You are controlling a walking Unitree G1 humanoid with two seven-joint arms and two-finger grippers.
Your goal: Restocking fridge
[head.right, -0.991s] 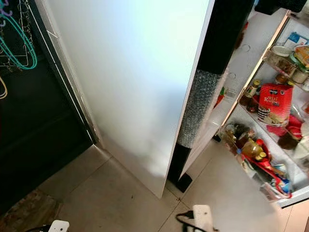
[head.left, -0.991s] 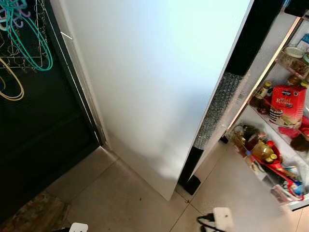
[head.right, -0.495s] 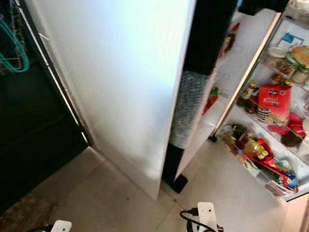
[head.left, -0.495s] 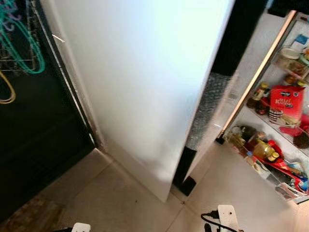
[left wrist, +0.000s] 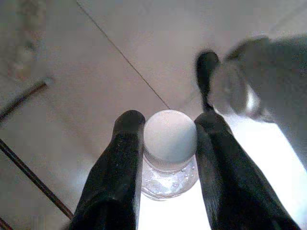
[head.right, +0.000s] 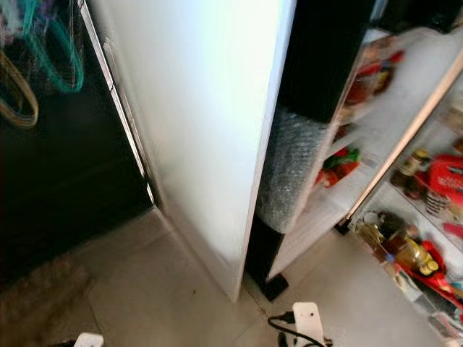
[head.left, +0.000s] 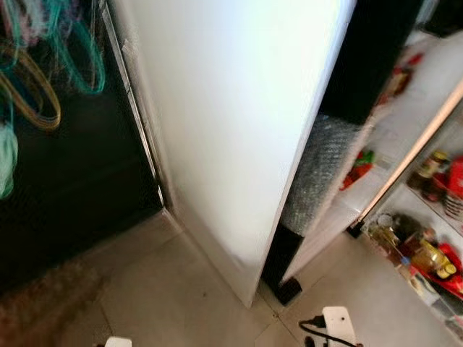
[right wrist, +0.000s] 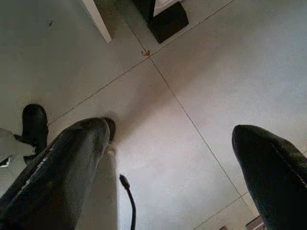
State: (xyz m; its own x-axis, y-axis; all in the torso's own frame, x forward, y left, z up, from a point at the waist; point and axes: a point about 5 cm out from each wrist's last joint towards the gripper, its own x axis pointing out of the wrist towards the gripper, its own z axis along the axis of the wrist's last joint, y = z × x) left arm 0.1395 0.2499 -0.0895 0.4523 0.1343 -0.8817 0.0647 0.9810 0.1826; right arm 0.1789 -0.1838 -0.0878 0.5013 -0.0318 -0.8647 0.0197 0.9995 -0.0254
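Note:
The fridge stands open, its white panel (head.left: 231,108) filling the middle of the eye views. Its front edge is black with a band of bubble wrap (head.right: 289,170). Behind that edge are inner shelves (head.right: 362,79) with red and green packs. Further right, a lit shelf (head.left: 427,253) holds bottles and jars. In the left wrist view my left gripper (left wrist: 169,125) is shut on a clear bottle with a white cap (left wrist: 170,134), above tiled floor. My right gripper (right wrist: 172,129) hangs open over the floor tiles, holding nothing.
A dark opening at the left has teal and yellow hangers (head.left: 72,58) hung in front of it. A brownish mat (head.left: 43,303) lies at the lower left on the beige tiled floor (head.left: 166,289). A white arm part with a black cable (head.left: 338,322) shows at the bottom edge.
The whole picture has shifted and blurred, so the camera has moved. The fridge's inner shelves show more and the lit bottle shelf sits further right. Nothing in the scene has moved by itself.

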